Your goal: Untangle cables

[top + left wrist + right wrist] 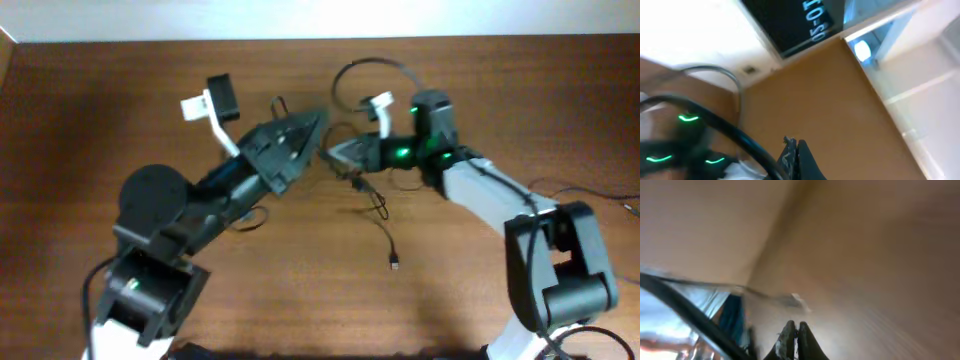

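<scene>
Cables [383, 215]: tangle at frame centre; long axis near vertical, plug end pointing toward the lower edge.
Left end effector [794, 145]: clenched.
Right end effector [795, 327]: clenched.

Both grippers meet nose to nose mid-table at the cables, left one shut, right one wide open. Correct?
Not quite: the right gripper is shut too; the right wrist view shows its fingers pressed together. The left gripper is shut, but it is high above the right one, not meeting it at the cables.
</scene>
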Controlling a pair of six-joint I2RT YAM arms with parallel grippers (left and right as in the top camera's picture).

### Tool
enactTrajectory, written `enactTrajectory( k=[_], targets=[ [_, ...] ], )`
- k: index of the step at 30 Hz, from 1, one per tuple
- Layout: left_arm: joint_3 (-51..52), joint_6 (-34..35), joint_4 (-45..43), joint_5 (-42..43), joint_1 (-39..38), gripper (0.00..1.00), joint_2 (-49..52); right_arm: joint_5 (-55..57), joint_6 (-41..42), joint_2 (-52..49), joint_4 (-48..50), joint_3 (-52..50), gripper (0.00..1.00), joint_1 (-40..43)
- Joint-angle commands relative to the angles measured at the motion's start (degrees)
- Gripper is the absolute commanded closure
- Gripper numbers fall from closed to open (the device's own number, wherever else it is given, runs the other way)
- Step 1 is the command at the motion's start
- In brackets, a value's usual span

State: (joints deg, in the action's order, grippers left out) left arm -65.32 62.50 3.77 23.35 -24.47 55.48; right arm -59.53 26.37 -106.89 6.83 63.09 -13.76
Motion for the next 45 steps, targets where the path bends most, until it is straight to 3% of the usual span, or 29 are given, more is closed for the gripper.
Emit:
enactTrajectory(
  k=[1, 4, 8, 15, 18, 20, 21, 23, 24, 25, 27, 29, 31, 33, 39, 41, 45],
  targets=[
    [0.13, -25.99, 14.25, -7.45, 12.92, 1.0, -6.84, 10.73, -4.13, 3.17, -7.02, 0.24, 0.96, 11.21],
    [0.2, -26.32, 33.16, -26.58, 24.26, 1.0, -5.73, 10.73, -6.54, 6.43, -14.12, 0.24, 0.96, 23.12],
    [0.22, -26.05, 35.8, -39.8, 28.55, 1.0, 2.64, 10.73, -8.17, 7.26, -18.73, 0.24, 0.96, 30.36],
    [0.22, -22.64, 36.65, -42.07, 39.34, 1.0, 15.82, 10.75, -11.1, 9.75, -23.54, 0.24, 0.96, 38.69],
    [0.22, -22.69, 37.9, -33.0, 40.81, 1.0, 15.8, 11.54, -12.7, 12.07, -27.89, 0.24, 0.96, 38.8],
    [0.24, -23.67, 37.77, -7.41, 40.74, 1.0, 15.82, 11.08, -12.98, 13.77, -33.64, 0.24, 0.96, 37.94],
    [0.24, -28.98, 33.68, 11.54, 40.63, 1.0, 15.82, 10.14, -13.49, 14.56, -37.59, 0.24, 0.95, 36.2],
    [0.24, -35.65, 18.78, 42.97, 38.62, 1.0, 15.8, 5.31, -13.55, 14.6, -45.7, 0.22, 0.56, 31.91],
    [0.24, -35.6, 11.08, 49.62, 37.44, 1.0, 15.8, 4.48, -13.55, 14.6, -49.44, 0.22, 0.48, 28.98],
    [0.24, -34.97, 5.44, 52.24, 36.46, 1.0, 15.8, 4.44, -13.53, 14.6, -51.87, 0.2, 0.38, 26.38],
    [0.24, -26.86, -5.42, 51.74, 34.25, 1.0, 15.76, 3.85, -13.51, 14.6, -55.87, 0.13, 0.01, 17.84],
    [0.22, -24.09, -10.91, 49.92, 32.35, 1.0, 15.72, -2.45, -10.67, 14.58, -51.82, 0.13, 0.02, 9.09],
    [0.22, -23.34, -10.86, 49.9, 31.67, 1.0, 15.41, -2.4, -5.55, 14.58, -47.34, 0.13, 0.01, 5.16],
    [0.22, -17.46, -14.56, 49.94, 31.63, 1.0, 15.26, 0.7, 2.34, 14.56, -40.09, 0.13, 0.01, -0.35],
    [0.22, -3.37, -30.71, 49.72, 30.62, 1.0, 14.78, 5.42, 16.39, 13.81, -24.15, 0.13, 0.01, -10.71],
    [0.22, -1.11, -36.0, 49.46, 28.35, 1.0, 14.78, 5.57, 20.02, 11.74, -17.51, 0.13, 0.01, -12.44],
    [0.22, 0.74, -37.66, 47.32, 24.87, 1.0, 14.75, 6.23, 25.18, 9.75, -10.47, 0.13, 0.01, -14.86]
  ],
)
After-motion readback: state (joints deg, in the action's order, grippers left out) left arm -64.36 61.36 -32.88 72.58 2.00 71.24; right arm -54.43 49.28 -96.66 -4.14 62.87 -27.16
